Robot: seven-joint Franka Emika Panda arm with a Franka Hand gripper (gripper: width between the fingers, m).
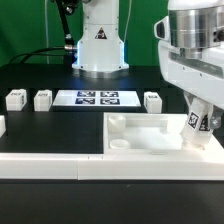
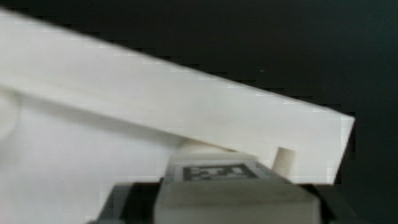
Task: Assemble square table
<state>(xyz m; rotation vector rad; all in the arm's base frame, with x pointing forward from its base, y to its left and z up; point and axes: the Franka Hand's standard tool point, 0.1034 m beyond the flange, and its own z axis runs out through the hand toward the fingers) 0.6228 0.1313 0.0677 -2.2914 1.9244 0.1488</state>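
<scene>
White parts standing out on a black surface (image 1: 40,125).
The square table (image 1: 150,140) is showing white; each leg post (image 1: 42,99) and the marker board (image 1: 97,98) are wearing black-and-white tags.

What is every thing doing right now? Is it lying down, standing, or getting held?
gripper: shut on the held leg post, at the slab's corner.
held leg post: pinched between the fingers at the slab's corner; plugged in or not, cannot tell.
square slab: lying flat on the table, rim up.
loose leg posts: three, resting on the table, nothing touching them.
marker board: lying flat between the loose posts.
</scene>
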